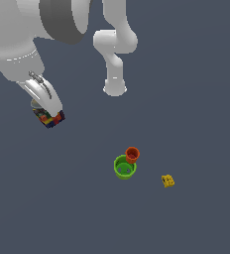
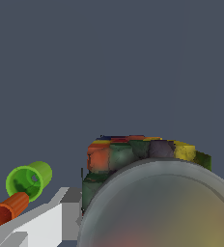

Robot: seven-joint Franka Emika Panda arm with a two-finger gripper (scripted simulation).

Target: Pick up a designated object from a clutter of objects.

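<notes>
The designated object, a small block of red, yellow, blue, green and orange cubes with a round, greyish see-through disc at one end, sits at the exterior view's left, under the white hand. My gripper [image 1: 46, 112] is shut on it, and the hand hides most of the block there. In the wrist view the block [image 2: 133, 154] fills the near field, its greyish disc very close to the camera. One white finger [image 2: 51, 219] lies against its side; the other finger is hidden.
The rest of the clutter lies apart from the block on the dark grey floor: a green cup [image 1: 124, 167] with a smaller orange-red cup [image 1: 132, 154] touching it, and a tiny yellow block [image 1: 168, 180] further to the exterior view's right. The arm's base [image 1: 115, 87] stands at the back.
</notes>
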